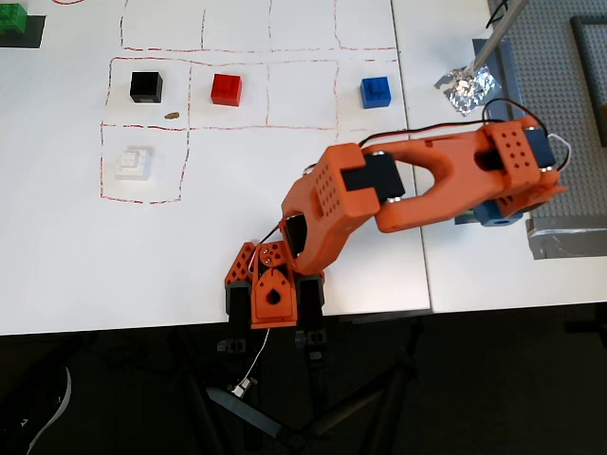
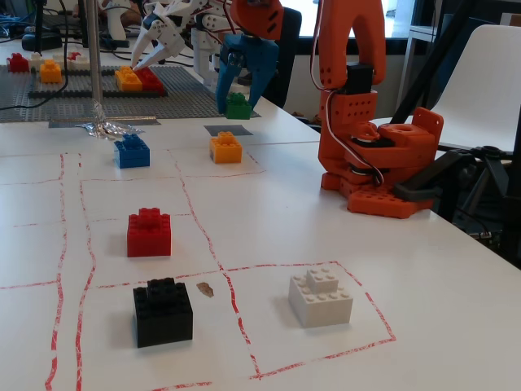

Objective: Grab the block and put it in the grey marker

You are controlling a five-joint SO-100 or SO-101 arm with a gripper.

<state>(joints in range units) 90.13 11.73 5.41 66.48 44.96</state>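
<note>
In the fixed view, the block (image 2: 238, 105) hangs between the gripper (image 2: 238, 91) fingers, above the grey marker (image 2: 227, 129) at the far side of the bench (image 2: 456, 309). Two bricks (image 2: 225, 147) (image 2: 132, 151) sit just before the marker, two more (image 2: 149, 232) (image 2: 163, 310) nearer left, and another (image 2: 321, 296) nearer right.
</note>
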